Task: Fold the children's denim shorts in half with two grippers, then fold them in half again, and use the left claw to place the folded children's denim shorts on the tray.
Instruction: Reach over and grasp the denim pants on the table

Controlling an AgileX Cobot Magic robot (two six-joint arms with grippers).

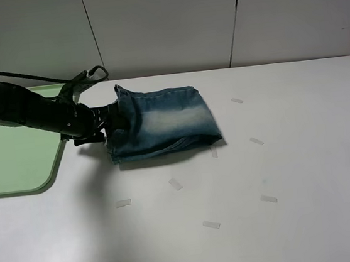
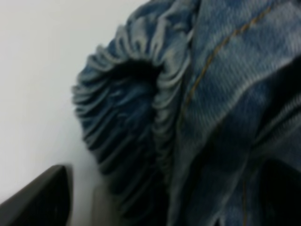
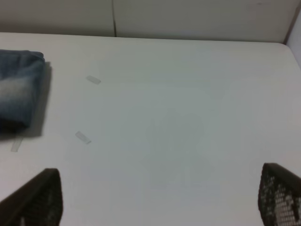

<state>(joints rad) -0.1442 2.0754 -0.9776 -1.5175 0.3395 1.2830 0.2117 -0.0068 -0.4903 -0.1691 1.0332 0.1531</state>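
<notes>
1. Exterior high view: the children's denim shorts (image 1: 161,123) lie folded into a thick bundle on the white table (image 1: 304,154), a little toward eleven o'clock of its middle, with the pale green tray (image 1: 13,156) just off their nine o'clock side.
2. The bundle's long axis runs nine to three o'clock. The gathered elastic waistband (image 2: 141,94) points to nine, at the arm; the rounded fold faces three.
3. The left gripper (image 1: 112,120) sits right at that waistband end. Its jaws stand wide, and I can't make out that they have closed on the cloth; whether a finger already touches denim I cannot tell.
4. The right gripper (image 3: 155,197) hangs over bare table well off at the three o'clock side, jaws spread wide and holding nothing.
5. Denim like this looks soft and floppy yet fairly heavy for its size, so the layers would likely sag or slide apart when lifted.
6. I'd judge the best hold is across the whole stack at the bunched waistband edge, pinching all the layers together.
</notes>
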